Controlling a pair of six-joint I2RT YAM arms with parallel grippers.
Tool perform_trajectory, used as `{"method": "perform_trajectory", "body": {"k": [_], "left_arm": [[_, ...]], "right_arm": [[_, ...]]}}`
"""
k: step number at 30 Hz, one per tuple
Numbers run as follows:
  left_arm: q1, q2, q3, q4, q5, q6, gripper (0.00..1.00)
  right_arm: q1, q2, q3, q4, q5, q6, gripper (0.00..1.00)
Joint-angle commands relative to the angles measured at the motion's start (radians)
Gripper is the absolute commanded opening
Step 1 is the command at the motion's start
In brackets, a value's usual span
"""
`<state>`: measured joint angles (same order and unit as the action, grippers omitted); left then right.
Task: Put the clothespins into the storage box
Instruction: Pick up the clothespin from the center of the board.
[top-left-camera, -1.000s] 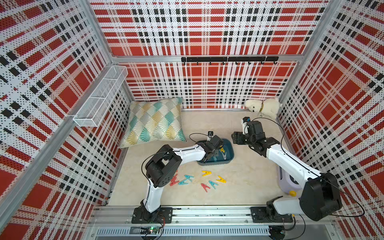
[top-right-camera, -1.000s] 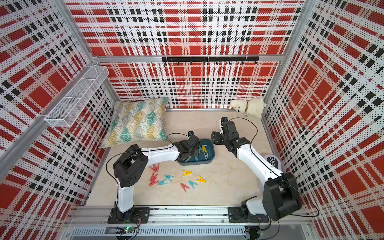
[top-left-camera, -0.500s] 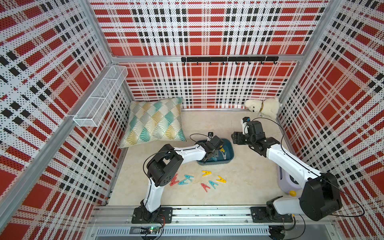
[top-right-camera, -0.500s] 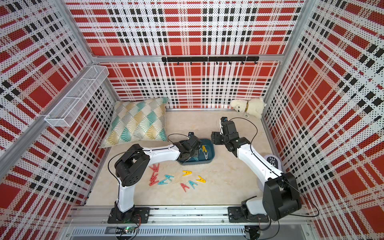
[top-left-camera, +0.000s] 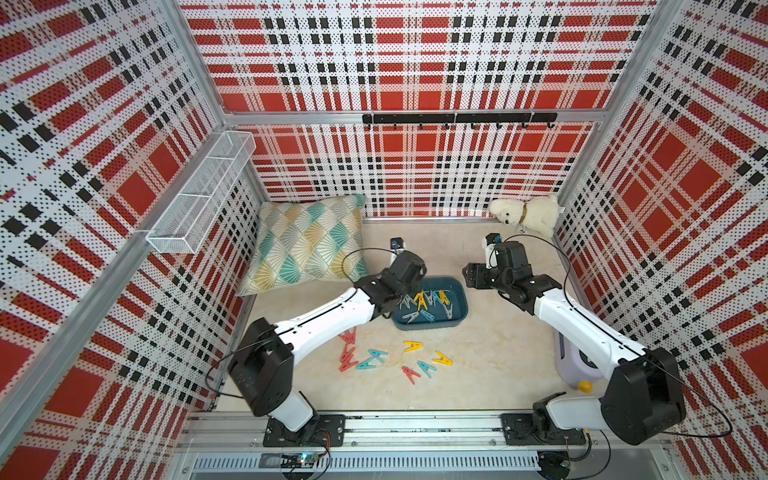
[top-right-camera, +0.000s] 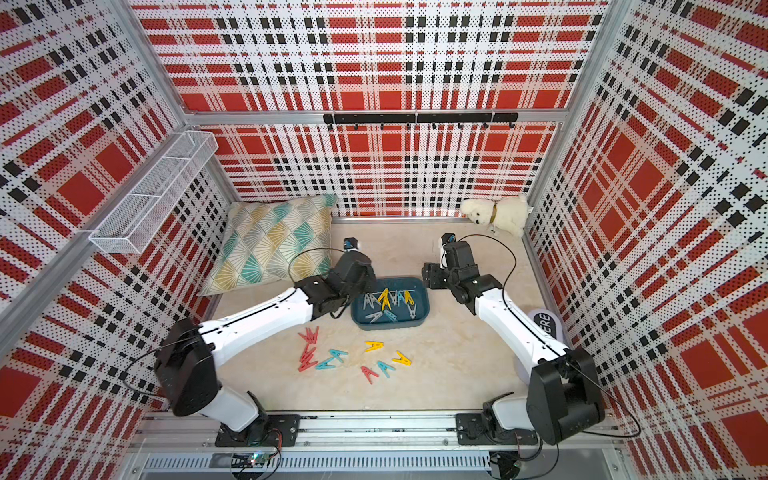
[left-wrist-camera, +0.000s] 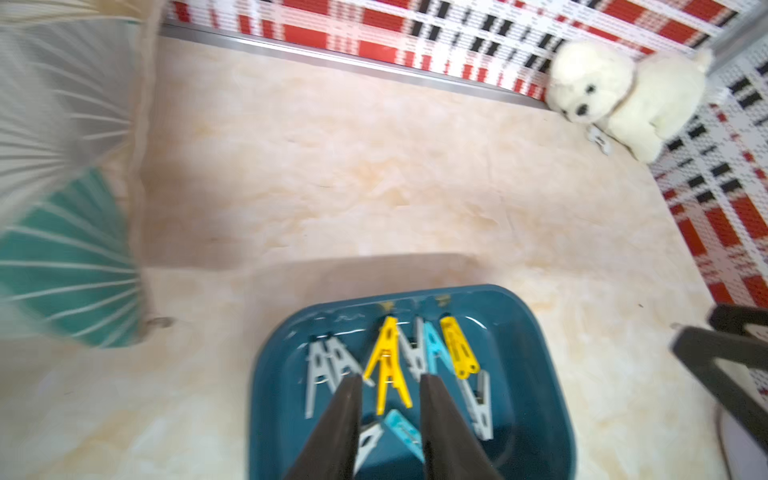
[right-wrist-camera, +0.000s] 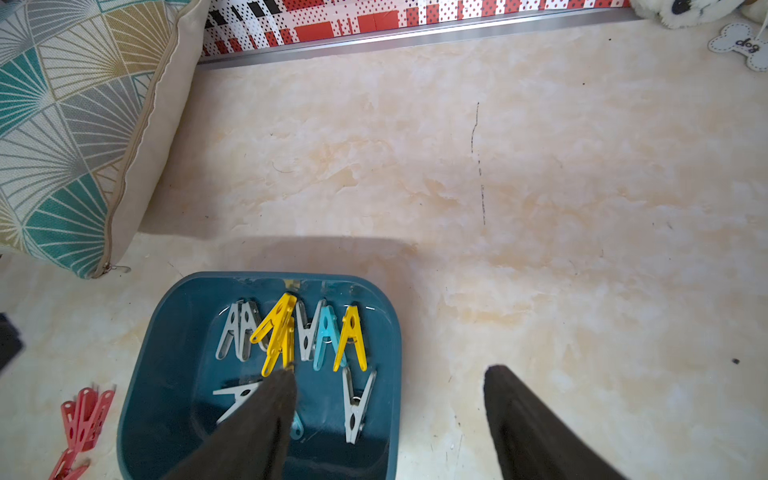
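Left end effector (left-wrist-camera: 390, 377) part-spread above storage box (left-wrist-camera: 274, 374) (yellow clothespin (left-wrist-camera: 388, 357) just below, unpinched). Right end effector (right-wrist-camera: 390, 370) spread wide, empty.

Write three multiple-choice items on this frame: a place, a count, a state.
1. The red clothespins lie: A in the wire basket; B on the pillow; C on the table, outside the storage box.
2. Yellow clothespins outside the box: A two; B none; C five.
3. The right end effector is: A shut on a clothespin; B open and empty; C gripping the box rim.
Answers: 1 C, the reds all lie loose on the table; 2 A, both top views show two; 3 B, its fingers stand wide apart with nothing between.
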<state>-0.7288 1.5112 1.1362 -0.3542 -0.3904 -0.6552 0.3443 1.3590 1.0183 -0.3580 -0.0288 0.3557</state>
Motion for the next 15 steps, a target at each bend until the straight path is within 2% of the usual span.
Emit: {"method": "perform_trajectory", "body": {"k": [1,6,15], "left_arm": [[0.071,-0.095,-0.184,-0.102,-0.034,-0.049,0.31],[0.153,-0.225,-0.409,-0.091,0.041,-0.051,0.31],[0.166,-0.116,-0.478,-0.064,0.045,-0.048,0.30]], "right_arm": [[-0.004,-0.014,0.020,-0.017,-0.031,-0.008,0.78],[0.003,-0.004,0.006,0.004,-0.044,-0.004,0.78],[0.028,0.026,0.019,0.025,-0.064,-0.004,0.78]]}}
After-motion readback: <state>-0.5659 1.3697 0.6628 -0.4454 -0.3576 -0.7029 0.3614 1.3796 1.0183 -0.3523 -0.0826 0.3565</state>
